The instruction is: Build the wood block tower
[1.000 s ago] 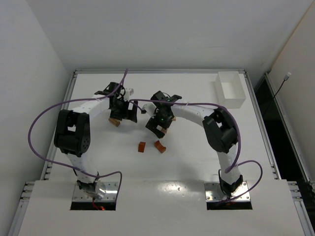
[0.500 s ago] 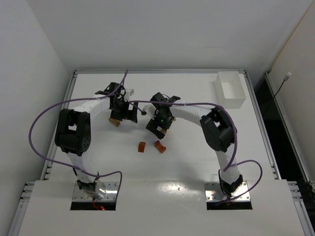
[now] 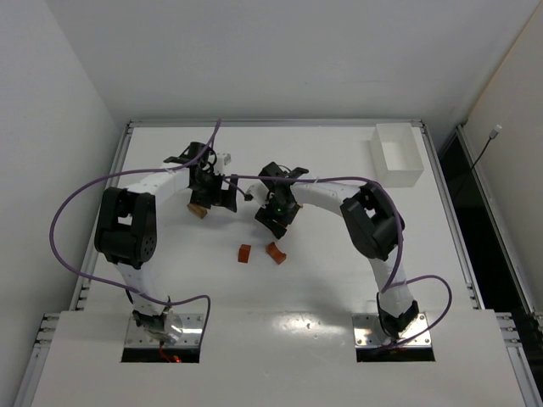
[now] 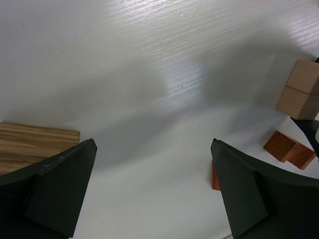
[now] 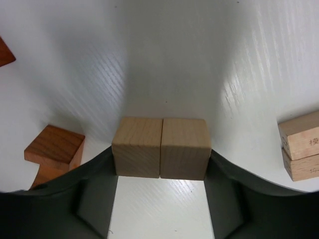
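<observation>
1. From above, both arms reach to mid-table. The left gripper hangs over the far left of centre, and a pale bar lies just beside it on the near side. The right gripper is down near the centre, and its own wrist hides its jaws. A reddish-brown block and a second reddish-brown piece lie nearer the bases, apart from it. A white tray sits at the far right.
2. The left wrist view shows that gripper's fingers spread wide, with only bare table between them. The grained bar lies off to the left, outside the gap.
3. Only the right wrist view shows the grip. The right fingers press on the outer faces of a pair of pale cubes, which sit side by side and touching on the table. A reddish-brown arch lies just left of them.
</observation>
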